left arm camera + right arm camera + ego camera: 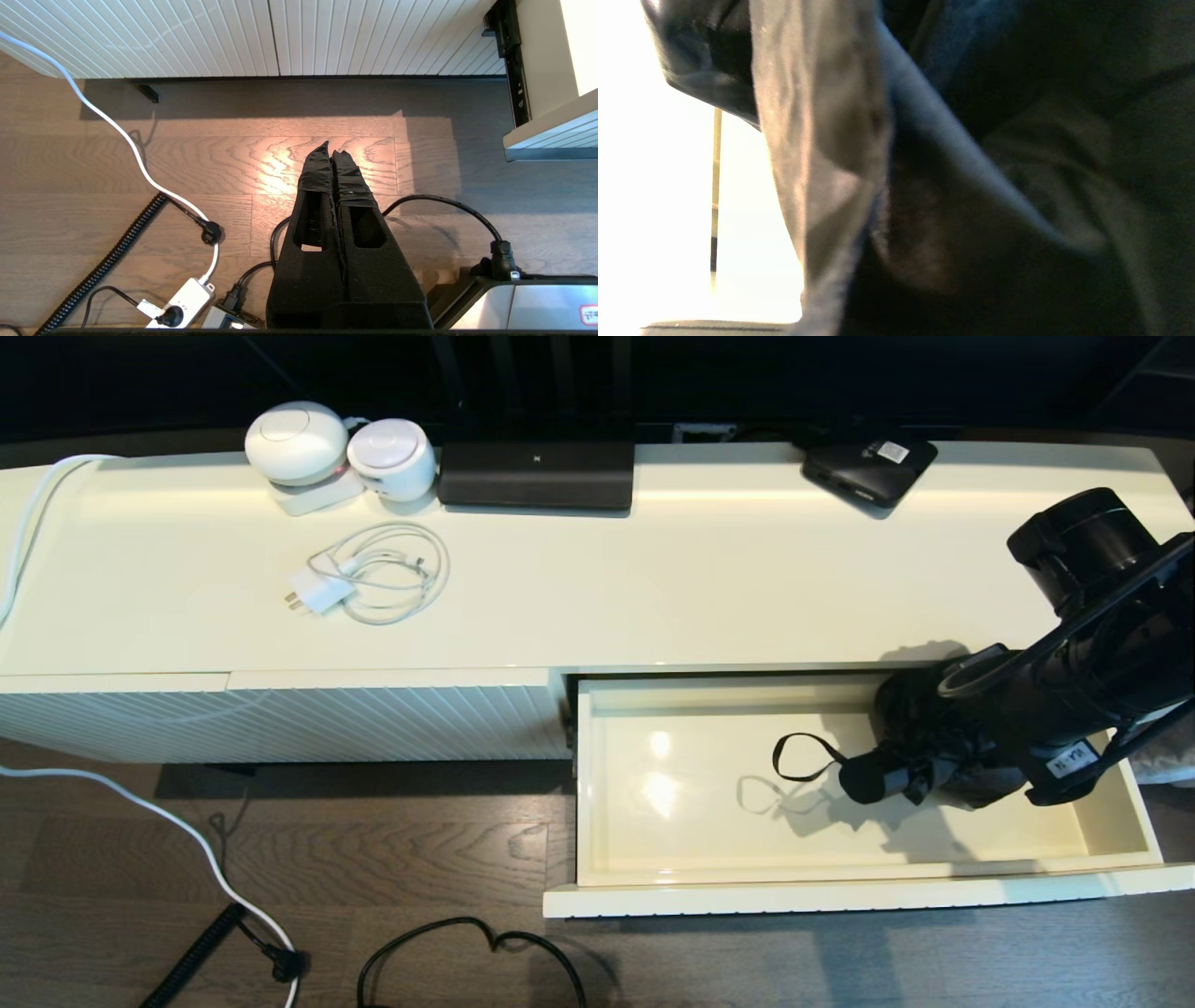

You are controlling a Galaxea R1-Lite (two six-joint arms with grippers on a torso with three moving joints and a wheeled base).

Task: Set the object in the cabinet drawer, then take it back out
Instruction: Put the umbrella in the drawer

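The cream cabinet drawer [794, 877] stands pulled out, its glossy inside lit. The black folding umbrella [868, 777] is in its right part, handle pointing left and wrist loop [801, 758] curling out beside it. The handle and loop throw a shadow on the drawer floor. My right arm [1083, 681] reaches down into the drawer, and its gripper end is buried in the bunched fabric [822, 140], which fills the right wrist view. My left gripper [332, 148] hangs shut and empty over the wooden floor, left of the drawer.
On the cabinet top lie a white charger with coiled cable [373, 574], two white round devices [297, 443], a wide black device [537, 474] and a flat labelled black box [868, 462]. A closed ribbed panel [280, 719] is left of the drawer. Cables [467, 943] cross the floor.
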